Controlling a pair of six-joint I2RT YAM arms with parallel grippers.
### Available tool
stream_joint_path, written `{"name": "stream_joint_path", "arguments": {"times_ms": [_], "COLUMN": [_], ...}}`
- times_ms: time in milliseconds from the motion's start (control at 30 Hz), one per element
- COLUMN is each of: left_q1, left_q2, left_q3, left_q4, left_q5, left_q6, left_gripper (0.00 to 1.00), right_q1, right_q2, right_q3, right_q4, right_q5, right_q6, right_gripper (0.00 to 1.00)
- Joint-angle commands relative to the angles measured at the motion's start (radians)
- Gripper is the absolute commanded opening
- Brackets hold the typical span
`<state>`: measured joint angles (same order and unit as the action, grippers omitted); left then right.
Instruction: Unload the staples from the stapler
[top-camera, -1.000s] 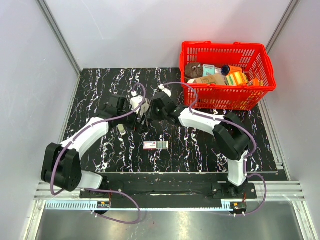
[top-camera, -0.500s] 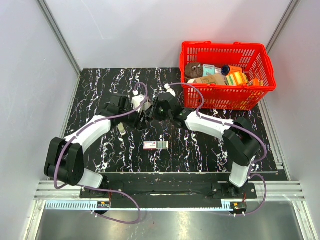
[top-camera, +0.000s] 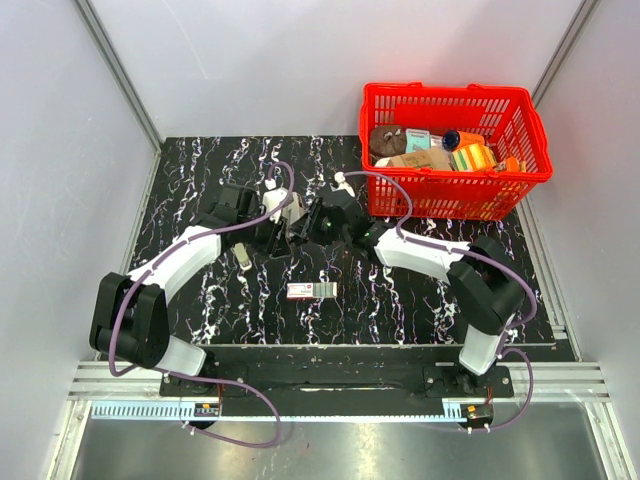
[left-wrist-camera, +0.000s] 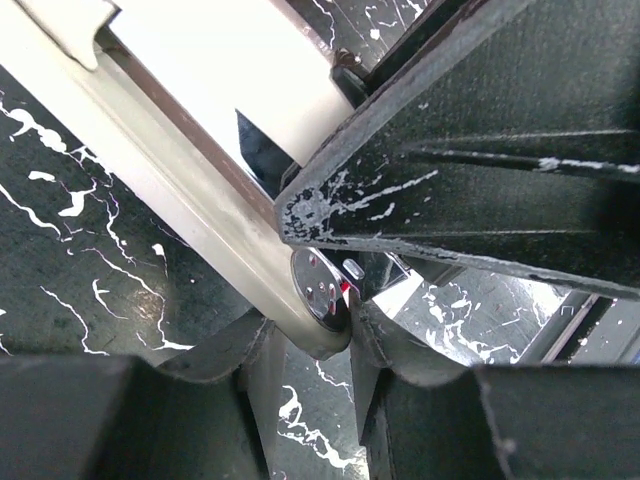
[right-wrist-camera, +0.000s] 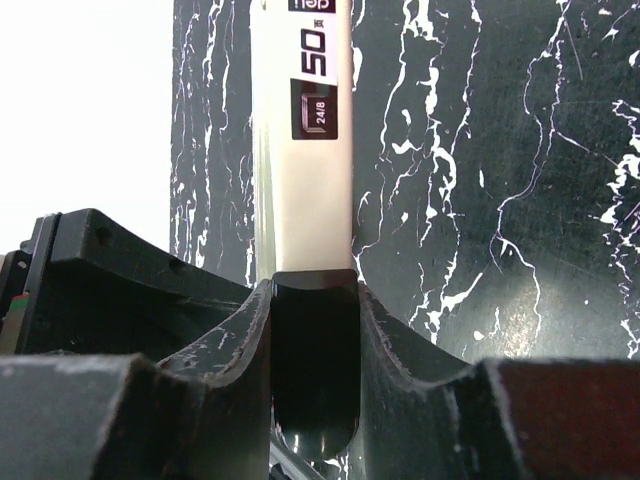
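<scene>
The stapler (top-camera: 296, 224) is at mid-table (top-camera: 200, 170), betw. the left gripper (top-camera: 283, 232) on its left & the right gripper (top-camera: 308, 226) on its right, each w/ jaws either side of it. Nearer the front edge, apart from the stapler, lies a small box (top-camera: 310, 290); the basket (top-camera: 450, 195) stands at back right w/ items inside

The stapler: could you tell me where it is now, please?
In the top view the stapler is mid-table, clamped between the left gripper and right gripper, left of the red basket, beyond the small box.
</scene>
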<state>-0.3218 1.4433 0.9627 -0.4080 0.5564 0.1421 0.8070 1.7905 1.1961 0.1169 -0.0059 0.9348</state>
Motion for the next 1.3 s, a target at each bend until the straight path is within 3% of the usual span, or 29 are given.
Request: {"name": "stream_joint_path", "arguments": {"times_ms": [0, 833, 1267], "left_q1": [-0.008, -0.008, -0.022], "left_q2": [-0.015, 0.109, 0.155], "left_q3": [0.045, 0.068, 0.085], "left_q4": [0.041, 0.149, 0.294], "left_q5": [-0.021, -0.4, -0.546], "left_q6": [0.094, 0.393, 0.47], "left_gripper": [0.0, 0.0, 0.0], "right_q1": [0.011, -0.014, -0.017], "right_q2": [-0.083, -0.167, -0.212], "right_q3": [-0.035, -0.299, -0.326], "right_q4": [0.09, 0.098, 0.04], "right_q5": [-0.097, -0.17, -0.16], "right_q6": [-0.031, -0.263, -0.361], "right_gripper": [0.0, 0.0, 0.0]}}
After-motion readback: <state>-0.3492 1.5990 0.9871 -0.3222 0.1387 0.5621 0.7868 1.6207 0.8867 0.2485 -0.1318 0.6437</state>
